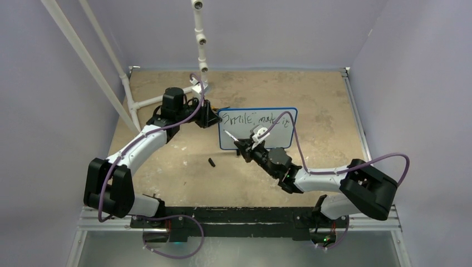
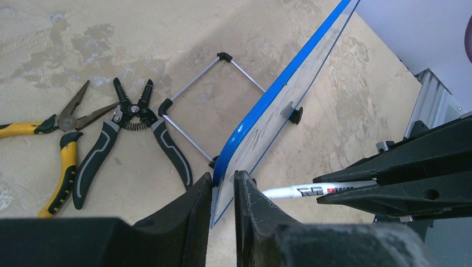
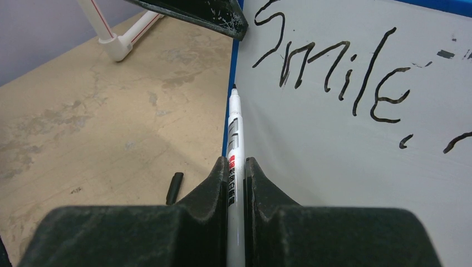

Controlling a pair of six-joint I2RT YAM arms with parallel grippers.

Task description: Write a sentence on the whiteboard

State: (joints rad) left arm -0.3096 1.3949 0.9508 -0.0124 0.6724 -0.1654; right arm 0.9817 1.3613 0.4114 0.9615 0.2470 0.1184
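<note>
The whiteboard (image 1: 261, 136), white with a blue frame, stands upright mid-table. Its top line of black writing (image 1: 260, 118) reads roughly "Smile, make it"; the right wrist view shows "Smile," (image 3: 334, 72). Below that line the board is blank. My left gripper (image 1: 214, 118) (image 2: 222, 183) is shut on the board's left edge (image 2: 278, 105). My right gripper (image 1: 245, 146) (image 3: 236, 167) is shut on a white marker (image 3: 234, 128), also seen in the left wrist view (image 2: 311, 191). The marker's tip is at the board's left edge below the "S"; I cannot tell if it touches.
The black marker cap (image 1: 211, 162) (image 3: 174, 187) lies on the table left of the board. Yellow pliers (image 2: 55, 150) and black-grey wire strippers (image 2: 128, 133) lie behind the board, by its wire stand (image 2: 206, 94). A white pipe frame (image 1: 150, 103) stands at the back left.
</note>
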